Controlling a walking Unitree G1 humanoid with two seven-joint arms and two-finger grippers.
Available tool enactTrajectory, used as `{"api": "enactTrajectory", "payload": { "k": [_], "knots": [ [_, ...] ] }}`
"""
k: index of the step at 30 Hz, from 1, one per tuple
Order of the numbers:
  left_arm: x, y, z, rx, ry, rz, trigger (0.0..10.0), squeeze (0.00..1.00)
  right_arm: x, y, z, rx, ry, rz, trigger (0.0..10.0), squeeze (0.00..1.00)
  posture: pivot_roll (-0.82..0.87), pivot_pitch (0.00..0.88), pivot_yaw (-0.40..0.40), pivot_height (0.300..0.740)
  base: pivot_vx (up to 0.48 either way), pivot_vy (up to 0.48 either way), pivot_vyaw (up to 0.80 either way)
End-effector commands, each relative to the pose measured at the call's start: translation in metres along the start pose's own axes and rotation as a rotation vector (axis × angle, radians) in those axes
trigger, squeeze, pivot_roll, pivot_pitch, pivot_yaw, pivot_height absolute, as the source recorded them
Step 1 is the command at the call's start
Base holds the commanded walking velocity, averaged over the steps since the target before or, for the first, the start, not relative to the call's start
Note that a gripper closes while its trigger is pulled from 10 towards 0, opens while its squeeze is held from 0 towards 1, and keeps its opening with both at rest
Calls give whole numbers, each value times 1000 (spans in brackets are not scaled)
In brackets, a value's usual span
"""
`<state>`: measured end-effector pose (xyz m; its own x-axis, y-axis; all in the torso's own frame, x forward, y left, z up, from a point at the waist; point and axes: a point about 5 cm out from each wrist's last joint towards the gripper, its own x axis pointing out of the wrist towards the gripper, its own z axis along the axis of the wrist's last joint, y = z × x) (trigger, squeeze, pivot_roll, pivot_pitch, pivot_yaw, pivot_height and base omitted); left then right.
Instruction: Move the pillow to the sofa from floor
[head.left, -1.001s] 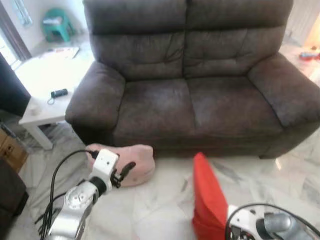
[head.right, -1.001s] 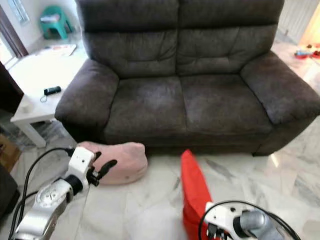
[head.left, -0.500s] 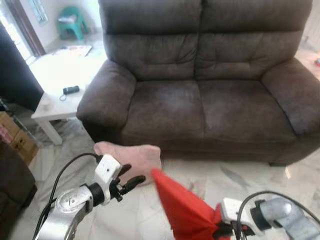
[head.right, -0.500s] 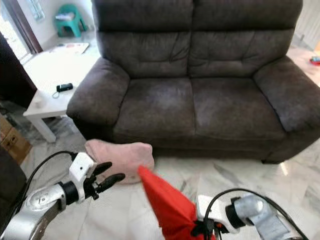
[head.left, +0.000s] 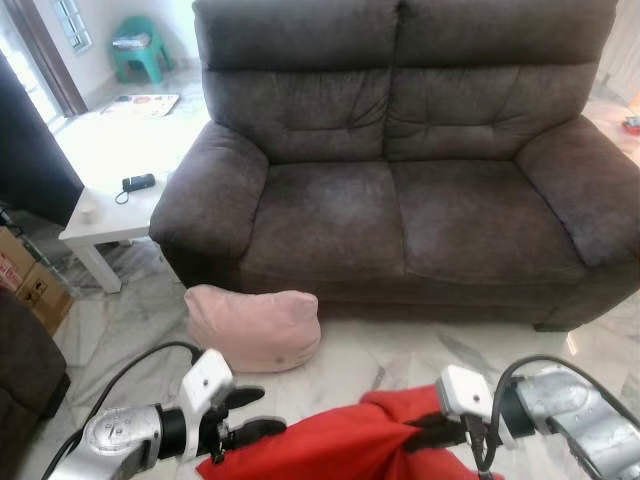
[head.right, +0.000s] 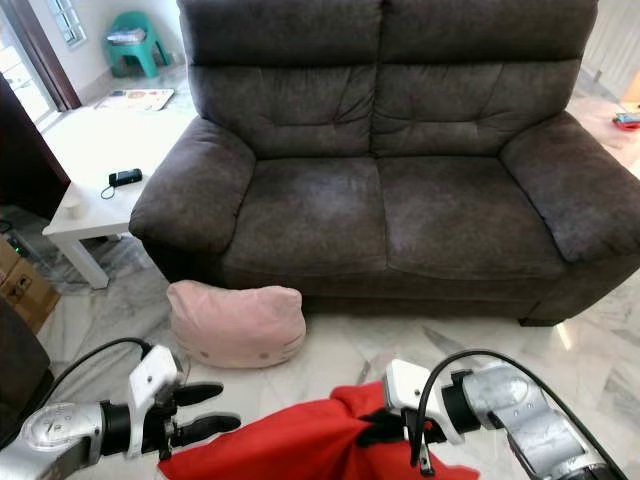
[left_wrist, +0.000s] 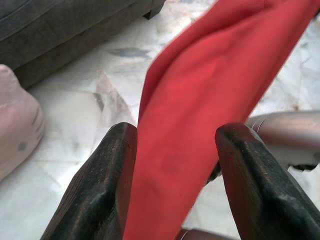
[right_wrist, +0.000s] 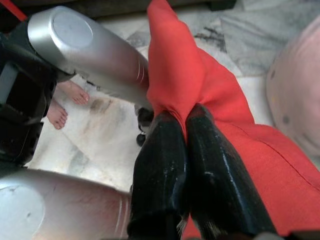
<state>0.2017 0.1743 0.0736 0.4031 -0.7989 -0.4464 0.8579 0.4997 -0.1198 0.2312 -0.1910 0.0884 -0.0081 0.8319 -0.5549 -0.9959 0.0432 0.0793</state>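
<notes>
A red pillow (head.left: 340, 445) hangs low across the front of me, stretched sideways above the marble floor. My right gripper (right_wrist: 185, 117) is shut on its right end, pinching a fold of the red fabric. My left gripper (head.left: 258, 412) is open at the pillow's left end. In the left wrist view its two black fingers (left_wrist: 110, 165) straddle the red fabric without clamping it. A pink pillow (head.left: 255, 325) lies on the floor against the front left of the dark brown sofa (head.left: 400, 200), whose seats are bare.
A white low table (head.left: 110, 170) with a small black device (head.left: 138, 182) stands left of the sofa. Cardboard boxes (head.left: 25, 285) sit at the far left, a green stool (head.left: 140, 45) at the back. A person's bare feet (right_wrist: 65, 100) stand on the floor close by.
The red pillow has swung from upright to lying sideways across the front. My left gripper has moved and now straddles its left end. The camera has shifted a little.
</notes>
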Motion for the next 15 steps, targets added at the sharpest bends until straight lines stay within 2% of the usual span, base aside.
{"api": "enactTrajectory", "payload": {
  "k": [1,2,7,15],
  "knots": [
    [-5,2,-2,29,25,8,10000,0,-6,-6,25,-90,-92,-10,10000,0,44,13,-7,740,0,0,0],
    [-6,2,-2,27,25,8,10000,0,-6,-7,26,-93,-93,-11,10000,0,44,13,-7,740,0,0,0],
    [-17,-8,-19,93,154,-50,10000,0,-2,-11,29,-102,-97,-18,10000,0,59,15,-6,740,0,0,0],
    [-20,-5,-33,198,220,-2,10000,0,-3,-10,35,-112,-113,3,10000,0,63,17,-8,740,0,0,0]
  ]
}}
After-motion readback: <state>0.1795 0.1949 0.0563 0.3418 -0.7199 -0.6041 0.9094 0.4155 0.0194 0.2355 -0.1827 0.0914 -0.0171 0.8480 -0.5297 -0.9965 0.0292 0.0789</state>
